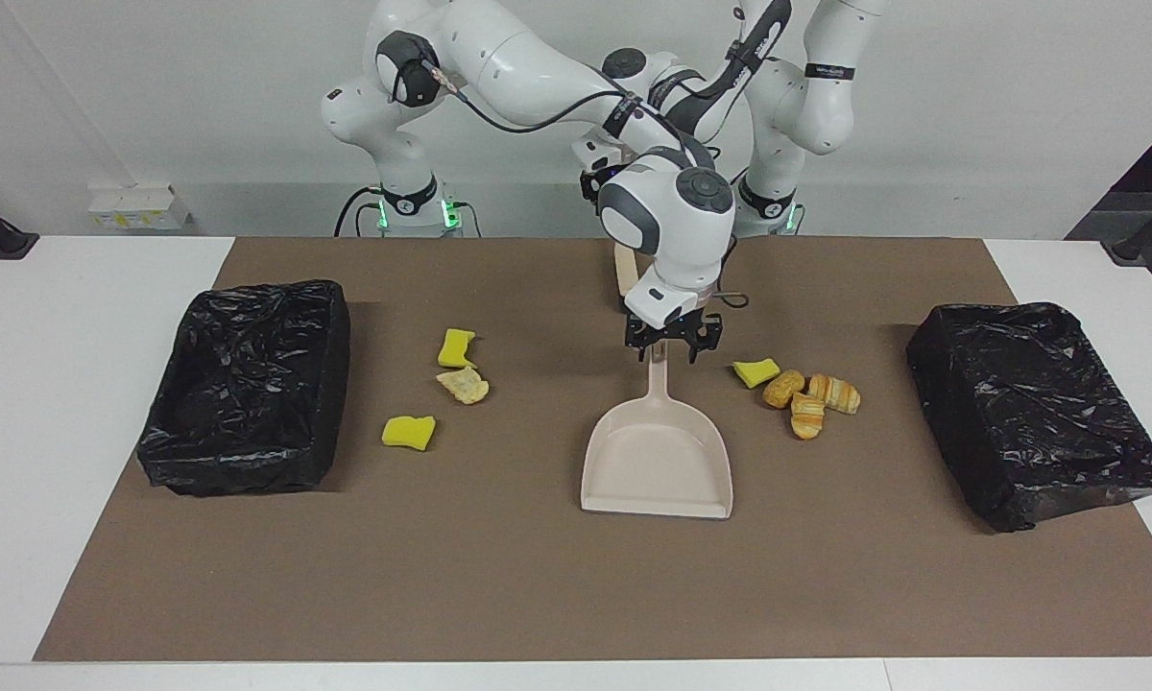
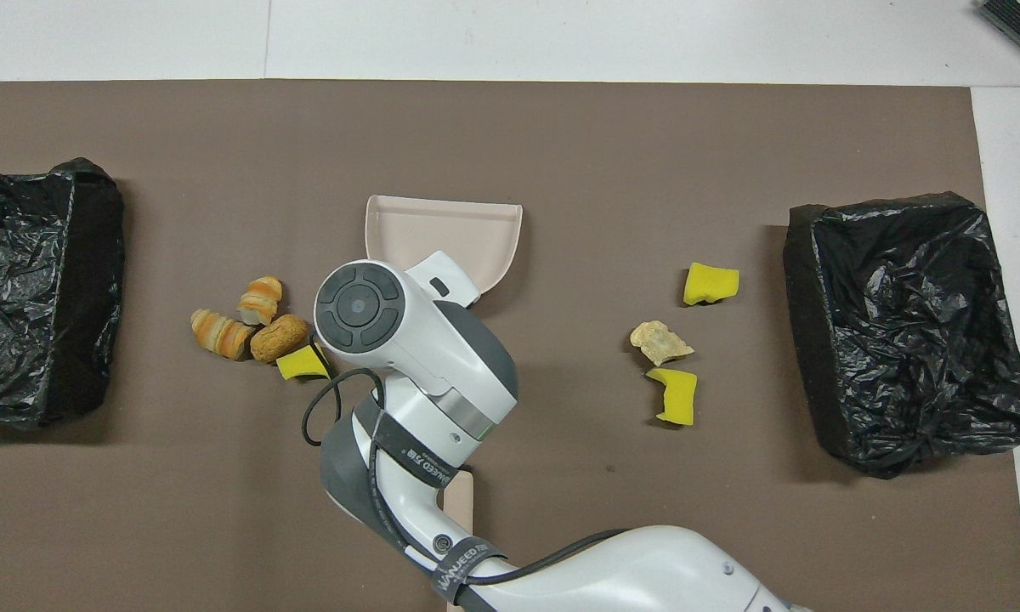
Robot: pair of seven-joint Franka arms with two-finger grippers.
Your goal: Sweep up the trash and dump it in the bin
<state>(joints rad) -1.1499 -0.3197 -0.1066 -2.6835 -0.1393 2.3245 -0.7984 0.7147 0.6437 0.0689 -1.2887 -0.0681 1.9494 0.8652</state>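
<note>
Your right gripper (image 1: 667, 351) sits at the dustpan (image 1: 658, 461) handle tip; you cannot tell whether it grasps. Your left gripper (image 1: 593, 184) hangs over the brush (image 1: 621, 269), nearer the robots than the dustpan; its grip cannot be told. Trash (image 1: 811, 398) lies on the desk, on both sides of the dustpan.

- A black strap (image 2: 457, 571) wrapped round the right arm (image 2: 612, 569) carries white capital letters; they look like "WANJEED", though the spelling is uncertain.
- A second black strap (image 2: 416, 463) higher on the same arm bears white lettering too small to read.
- A black band (image 1: 830, 70) on the left arm's upright link (image 1: 821, 96) has white print, unreadable.
</note>
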